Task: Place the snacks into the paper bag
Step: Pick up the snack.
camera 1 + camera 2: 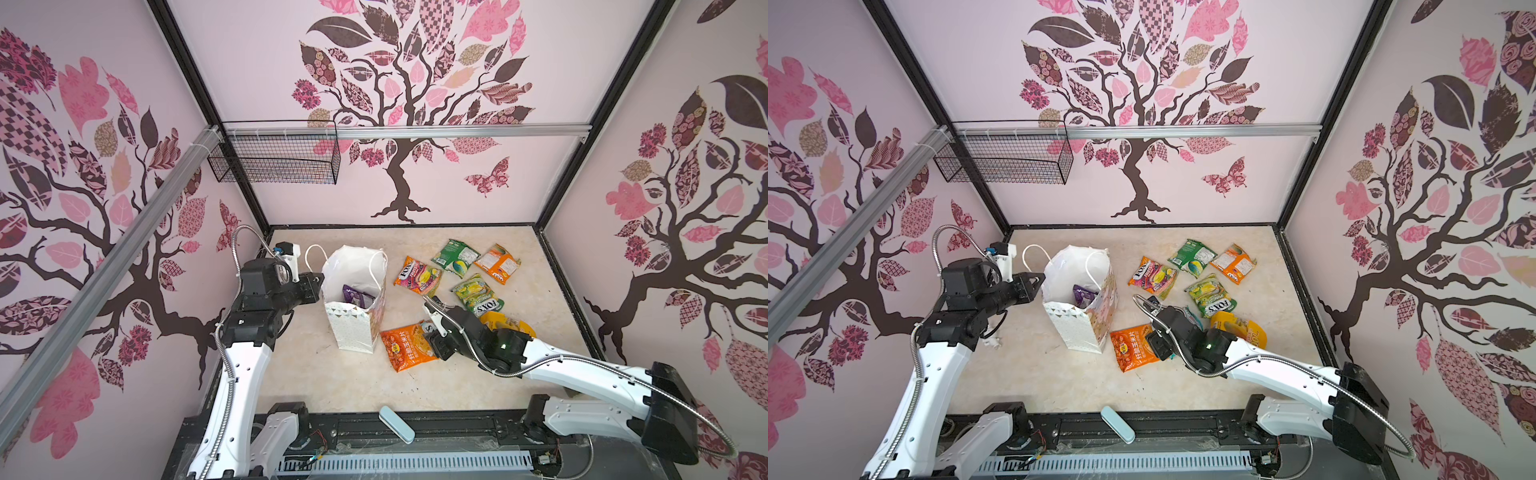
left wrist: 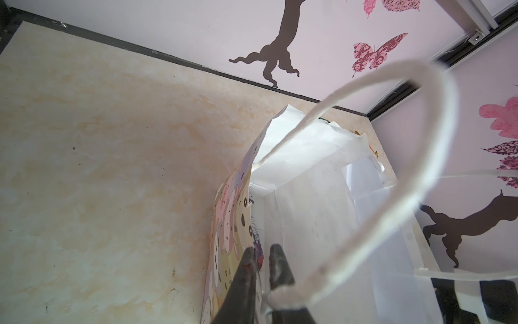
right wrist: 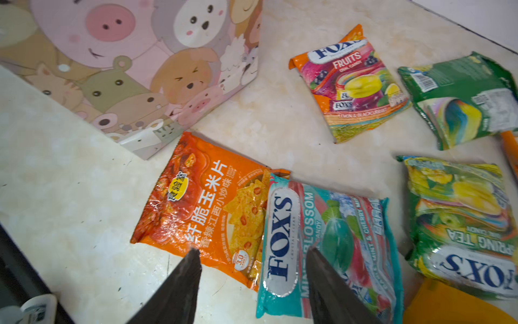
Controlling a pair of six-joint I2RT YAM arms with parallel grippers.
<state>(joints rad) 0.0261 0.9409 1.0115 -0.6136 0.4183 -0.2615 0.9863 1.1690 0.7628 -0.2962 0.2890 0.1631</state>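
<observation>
The paper bag (image 1: 353,328) (image 1: 1075,328) stands upright at the left, with a purple snack (image 1: 357,297) inside. My left gripper (image 1: 318,282) (image 2: 262,249) is shut on the bag's left side (image 2: 232,213) by the rim. Several snacks lie to the right: an orange chips packet (image 1: 409,345) (image 3: 207,202), a teal FOX'S packet (image 3: 336,241), an orange FOX'S packet (image 1: 417,276), a green one (image 1: 455,257), another orange one (image 1: 496,264), a green-yellow FOX'S packet (image 1: 478,295) and a yellow one (image 1: 505,324). My right gripper (image 3: 252,252) hangs open over the chips and teal packets.
A pale blue oblong bar (image 1: 397,424) lies at the table's front edge. A black wire basket (image 1: 274,158) hangs on the back wall, upper left. Patterned walls close the table on three sides.
</observation>
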